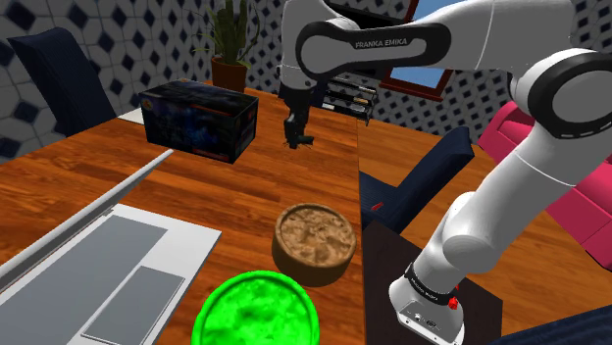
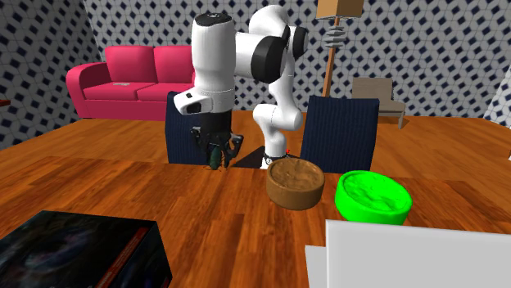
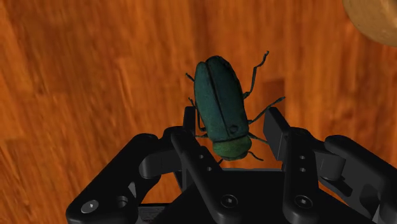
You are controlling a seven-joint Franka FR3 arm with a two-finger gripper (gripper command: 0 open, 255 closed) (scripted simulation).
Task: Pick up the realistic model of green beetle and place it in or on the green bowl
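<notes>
Beetle [image 3: 221,105], glossy dark teal with a smooth oval shell and thin black legs, sits between the black gripper's [image 3: 232,119] open jaws. Beneath it lies a polished wood-grain table [image 3: 95,76].

The glossy, dark teal-green beetle model [image 3: 219,108] with thin black legs lies between the black gripper's open jaws on the wooden table [image 1: 196,186], well apart from the bright green round bowl [image 1: 257,312] standing upright there.
</notes>
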